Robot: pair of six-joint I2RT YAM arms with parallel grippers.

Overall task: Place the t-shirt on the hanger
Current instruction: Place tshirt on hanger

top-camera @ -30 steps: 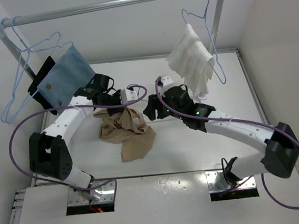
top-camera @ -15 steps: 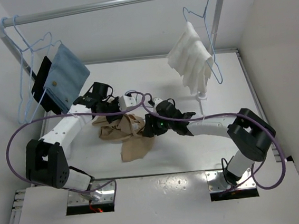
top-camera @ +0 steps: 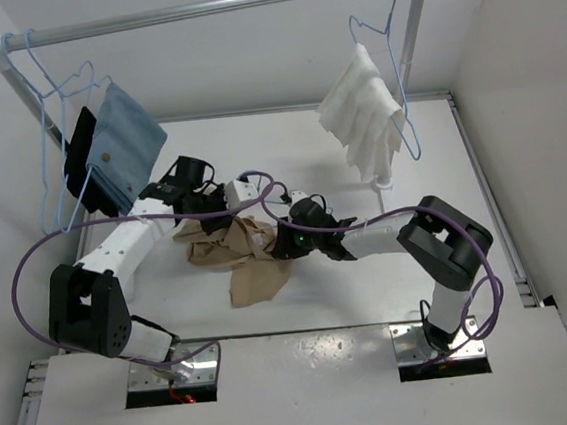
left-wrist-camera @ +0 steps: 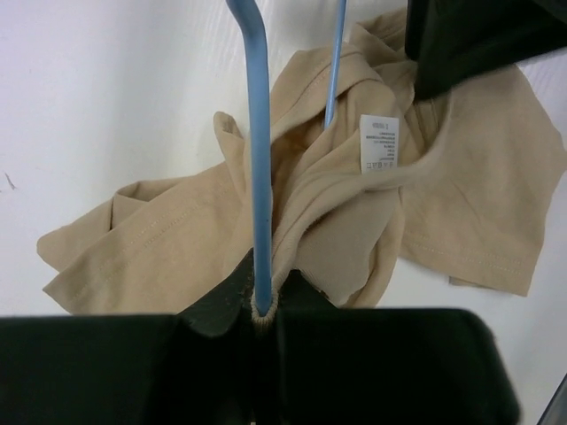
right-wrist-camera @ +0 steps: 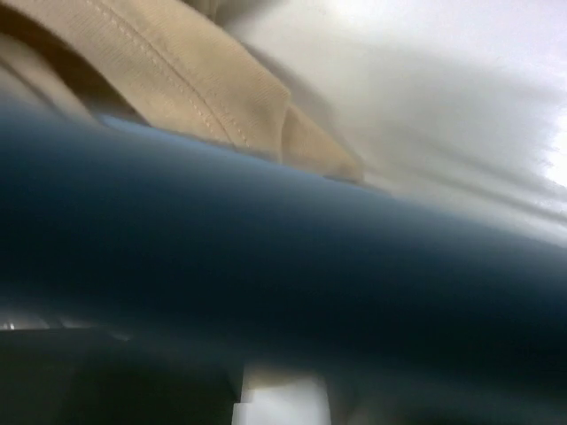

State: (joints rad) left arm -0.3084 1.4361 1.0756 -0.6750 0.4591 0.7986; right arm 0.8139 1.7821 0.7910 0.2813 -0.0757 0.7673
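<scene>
T-shirt: lying crumpled at centre frame on the desk, tan folds bunching around the hanger wire.
Hanger: running pale blue from bottom centre to the top edge of the left wrist view, crossing over the cloth.
Left gripper: pinching closed on the hanger, bottom centre.
Right gripper: sitting at the t-shirt's right edge; too blurred for telling open from closed.
Rail: carrying a white cloth at upper right and a blue cloth at upper left.
</scene>
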